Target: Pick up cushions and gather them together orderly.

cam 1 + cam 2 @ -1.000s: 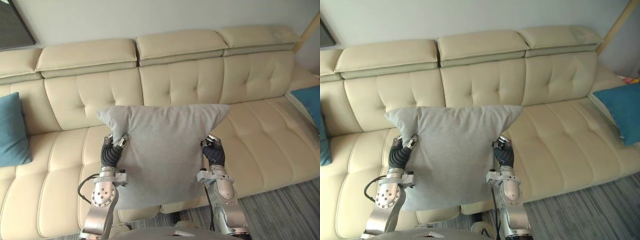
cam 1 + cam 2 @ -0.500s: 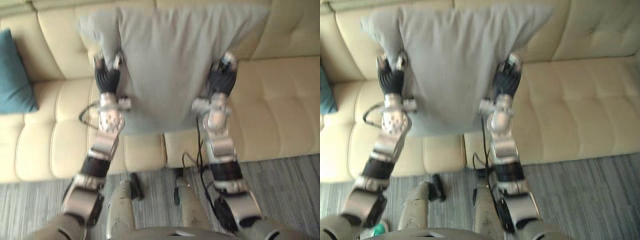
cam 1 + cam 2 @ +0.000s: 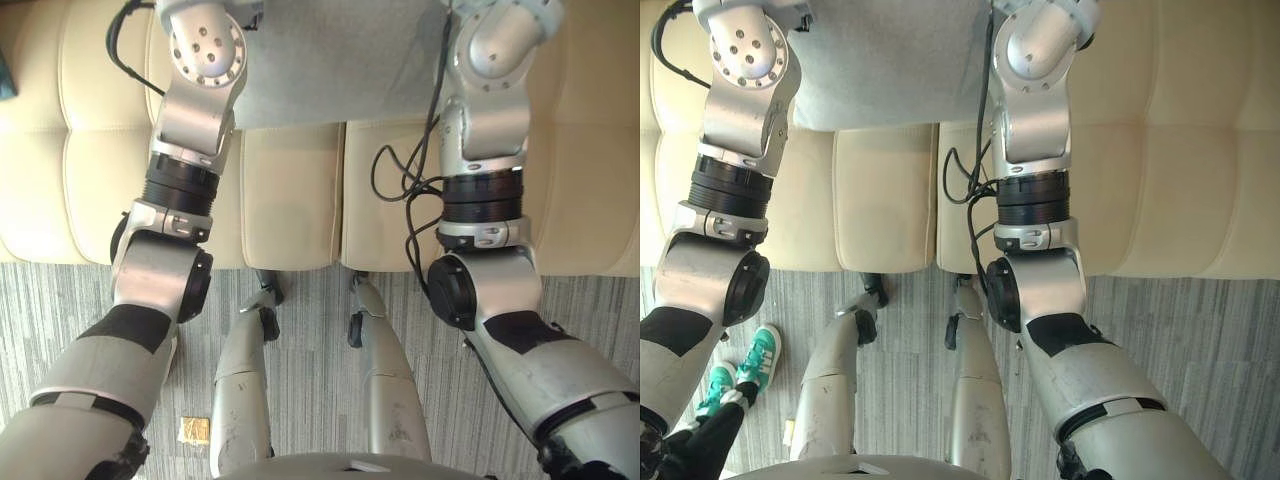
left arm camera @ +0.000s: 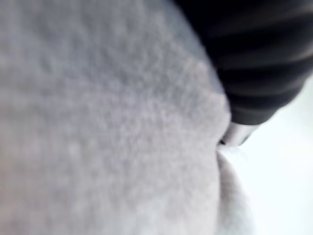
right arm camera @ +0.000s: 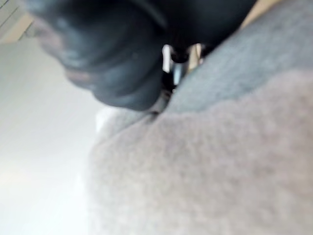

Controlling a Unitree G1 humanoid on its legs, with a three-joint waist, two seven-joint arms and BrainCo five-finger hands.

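Its gaze has tipped floorward. Grey fabric cushion [image 3: 340, 60] hangs between left hand [image 4: 259, 58] and right hand [image 5: 112, 54] above cream leather sofa [image 3: 290, 200]; both grip it. If loose, it drops.

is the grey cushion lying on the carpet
No, the grey cushion is up against the cream sofa, well off the striped carpet.

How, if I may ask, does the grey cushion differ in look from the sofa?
The cushion is grey, the sofa cream. The cushion's cover is matte, fuzzy cloth; the sofa's is smooth and seamed into panels. The cushion is smaller, covering part of the sofa's seat. Both are plain, without pattern.
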